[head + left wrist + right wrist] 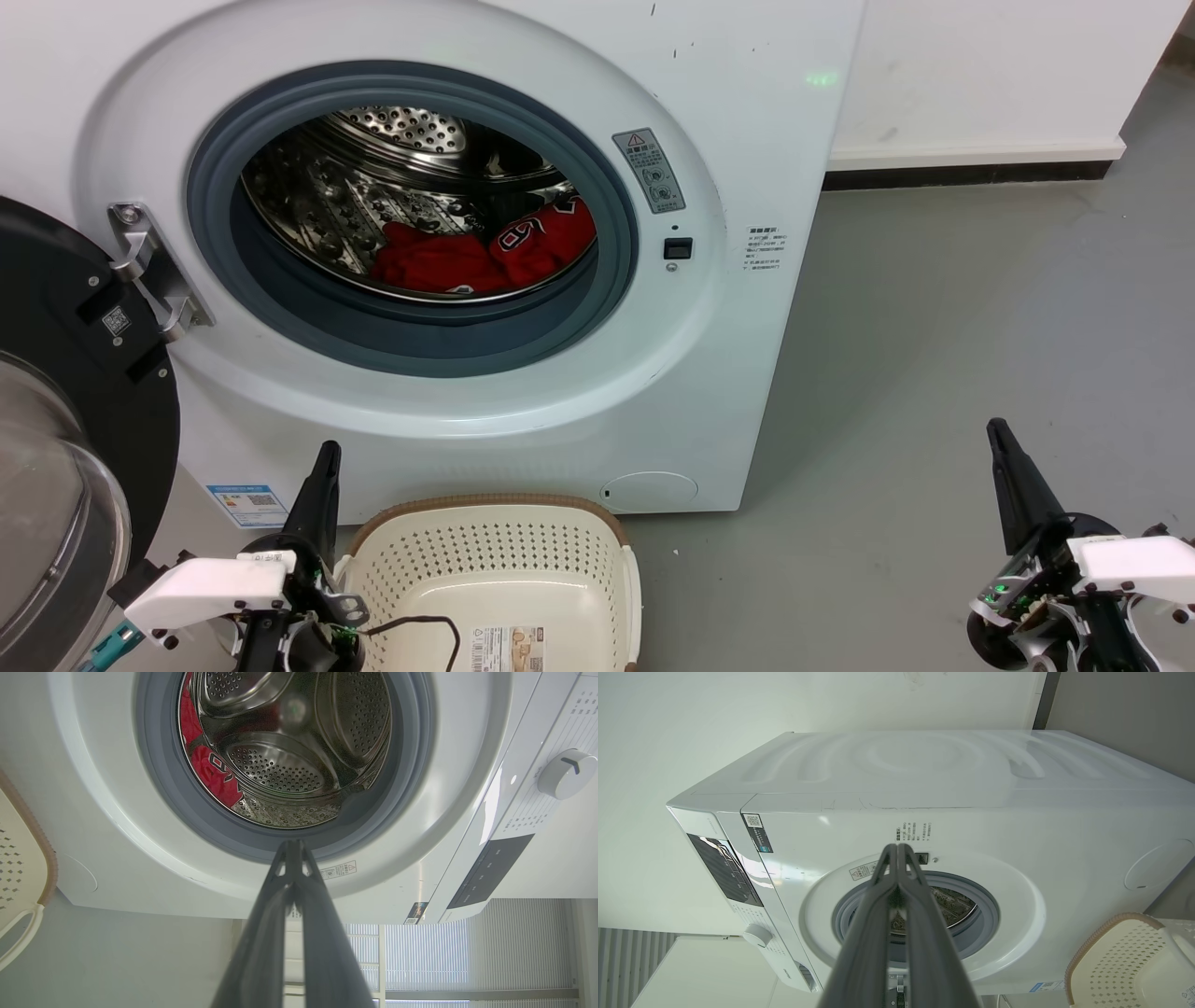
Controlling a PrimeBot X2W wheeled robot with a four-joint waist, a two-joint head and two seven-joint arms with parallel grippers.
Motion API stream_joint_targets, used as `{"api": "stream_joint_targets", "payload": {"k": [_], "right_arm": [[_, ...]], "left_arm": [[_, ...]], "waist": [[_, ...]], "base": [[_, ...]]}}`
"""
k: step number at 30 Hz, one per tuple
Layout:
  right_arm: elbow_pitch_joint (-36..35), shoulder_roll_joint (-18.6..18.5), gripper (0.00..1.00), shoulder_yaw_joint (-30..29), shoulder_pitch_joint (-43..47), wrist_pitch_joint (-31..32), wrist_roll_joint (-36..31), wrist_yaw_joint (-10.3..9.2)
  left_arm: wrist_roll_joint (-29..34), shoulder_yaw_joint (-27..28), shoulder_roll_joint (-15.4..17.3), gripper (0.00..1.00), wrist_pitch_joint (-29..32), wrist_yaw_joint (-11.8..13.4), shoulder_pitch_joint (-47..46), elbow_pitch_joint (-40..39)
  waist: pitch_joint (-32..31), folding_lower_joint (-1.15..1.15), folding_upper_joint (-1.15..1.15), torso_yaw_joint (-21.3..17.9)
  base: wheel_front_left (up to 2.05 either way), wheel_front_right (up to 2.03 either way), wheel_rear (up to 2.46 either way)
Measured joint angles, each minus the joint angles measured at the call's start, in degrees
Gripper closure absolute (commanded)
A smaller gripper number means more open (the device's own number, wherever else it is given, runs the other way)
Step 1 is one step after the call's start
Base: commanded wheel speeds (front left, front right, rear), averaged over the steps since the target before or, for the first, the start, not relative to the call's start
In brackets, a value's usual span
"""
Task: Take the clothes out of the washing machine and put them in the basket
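The white washing machine (728, 121) stands with its black-framed glass door (56, 448) swung open to the left. Red clothes (485, 252) lie at the bottom of its steel drum, a lettered jersey on the right; they also show in the left wrist view (212, 772). The cream basket (495, 560) with a brown rim sits on the floor below the porthole, holding no garment. My left gripper (327, 453) is shut beside the basket's left rim, its tips touching (293, 843). My right gripper (997, 427) is shut over the floor at the lower right, well clear of the machine.
Grey floor (934, 373) stretches to the right of the machine, up to a white wall with a dark skirting (971, 173). The open door takes up the left side. A thin black cable (429, 623) loops over the basket's near edge.
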Motion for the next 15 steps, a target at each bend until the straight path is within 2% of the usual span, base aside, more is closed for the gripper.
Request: {"api": "stream_joint_targets", "payload": {"k": [15], "right_arm": [[0.0,0.0,1.0,0.0,0.0,0.0,0.0,0.0]], "left_arm": [[0.0,0.0,0.0,1.0,0.0,0.0,0.0,0.0]], "waist": [[0.0,0.0,0.0,0.0]], "base": [[0.0,0.0,0.0]]}}
